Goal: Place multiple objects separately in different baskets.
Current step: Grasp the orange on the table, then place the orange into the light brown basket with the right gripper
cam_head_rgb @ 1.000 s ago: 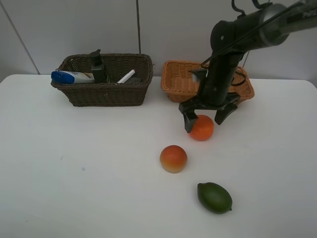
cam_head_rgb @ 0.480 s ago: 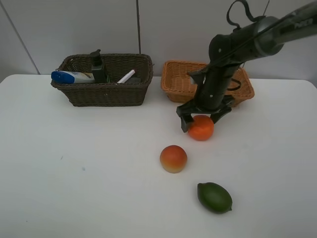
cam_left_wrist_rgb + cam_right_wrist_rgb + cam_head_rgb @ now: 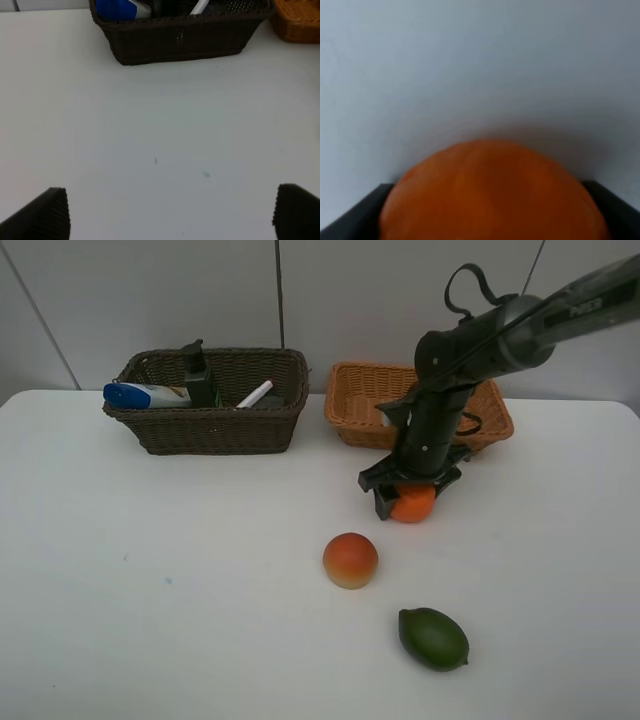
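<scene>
A round, smooth orange (image 3: 414,505) is clasped by the right gripper (image 3: 411,499); the ribbed fingers (image 3: 50,212) of the left gripper (image 3: 170,215) are held apart.

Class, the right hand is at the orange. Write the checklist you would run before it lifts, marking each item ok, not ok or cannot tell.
1. The right hand closed around the orange: ok.
2. Grip firm enough to lift: cannot tell.
3. The peach and lime apart from the orange: ok.
4. Room in the tan basket: cannot tell, arm hides part.
5. The left hand open, holding nothing: ok.
</scene>
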### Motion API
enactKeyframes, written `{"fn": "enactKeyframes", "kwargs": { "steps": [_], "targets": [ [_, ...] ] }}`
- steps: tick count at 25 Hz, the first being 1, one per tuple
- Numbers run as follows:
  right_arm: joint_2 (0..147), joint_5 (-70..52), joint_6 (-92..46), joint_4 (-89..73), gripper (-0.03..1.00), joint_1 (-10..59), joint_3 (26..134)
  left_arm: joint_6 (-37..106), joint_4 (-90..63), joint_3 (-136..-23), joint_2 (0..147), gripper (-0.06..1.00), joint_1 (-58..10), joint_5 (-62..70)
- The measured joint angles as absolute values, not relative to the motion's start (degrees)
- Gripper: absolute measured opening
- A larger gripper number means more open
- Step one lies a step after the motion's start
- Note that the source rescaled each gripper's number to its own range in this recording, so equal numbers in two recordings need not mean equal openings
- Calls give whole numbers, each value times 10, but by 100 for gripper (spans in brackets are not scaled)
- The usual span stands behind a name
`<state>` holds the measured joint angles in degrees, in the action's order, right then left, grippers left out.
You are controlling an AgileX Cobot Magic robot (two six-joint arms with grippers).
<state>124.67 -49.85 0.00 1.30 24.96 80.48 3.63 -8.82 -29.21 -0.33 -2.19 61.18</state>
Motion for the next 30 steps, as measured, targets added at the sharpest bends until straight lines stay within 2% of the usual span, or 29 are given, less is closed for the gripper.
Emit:
{"fn": "enactKeyframes", "kwargs": {
  "steps": [6, 11, 16, 21, 24, 25, 27, 28, 30],
  "targets": [
    [1219, -527, 0, 28, 40, 250, 808, 36, -89, -292, -3, 100, -22, 612],
    [1150, -535, 0, 46, 40, 240, 870, 36, -89, -292, -3, 100, -22, 612],
    [1148, -514, 0, 46, 40, 169, 940, 36, -89, -292, -3, 100, -22, 611],
    [1194, -455, 0, 39, 40, 86, 950, 36, -89, -292, -3, 100, -22, 611],
    [1226, -428, 0, 35, 40, 59, 950, 36, -89, -292, -3, 100, -22, 611],
    [1234, -423, 0, 34, 48, 55, 950, 36, -89, -292, -3, 100, -22, 611],
    [1242, -419, 0, 31, 77, 50, 950, 36, -89, -292, -3, 100, -22, 611],
    [1242, -419, 0, 29, 86, 50, 950, 36, -89, -292, -3, 100, -22, 611],
    [1240, -421, 0, 23, 95, 50, 950, 36, -89, -292, -3, 100, -22, 611]
  ]
}}
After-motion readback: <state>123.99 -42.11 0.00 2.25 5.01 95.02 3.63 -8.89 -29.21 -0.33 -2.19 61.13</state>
